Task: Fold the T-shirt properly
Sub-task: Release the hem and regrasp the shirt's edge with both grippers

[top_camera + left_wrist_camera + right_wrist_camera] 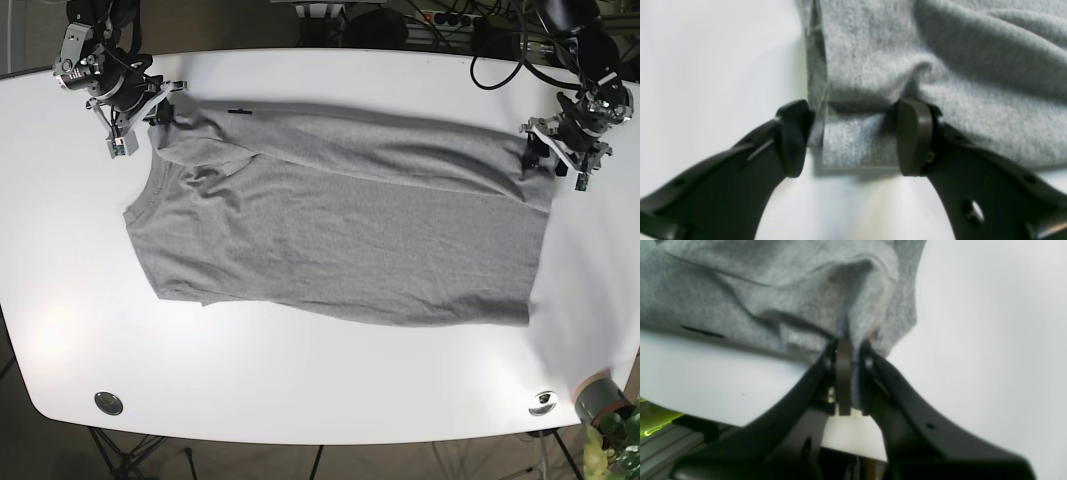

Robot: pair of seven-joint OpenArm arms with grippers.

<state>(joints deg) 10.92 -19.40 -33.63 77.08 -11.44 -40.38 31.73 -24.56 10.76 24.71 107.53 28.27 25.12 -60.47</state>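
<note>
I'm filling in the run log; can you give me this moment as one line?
stage: fold underway | T-shirt: far edge folded over on white table | left gripper: open, straddling corner | right gripper: shut on T-shirt

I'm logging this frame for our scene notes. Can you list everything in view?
T-shirt: one, grey, spread across the middle of the table, far edge folded over.
Table: one, white, under everything.
Round metal fittings: two, silver, near corners of the table.
Cables: several, black, beyond the far edge.
Left claw: one, black, open around the shirt's edge at the base view's right.
Right claw: one, black, shut on the T-shirt at the base view's left.
</note>
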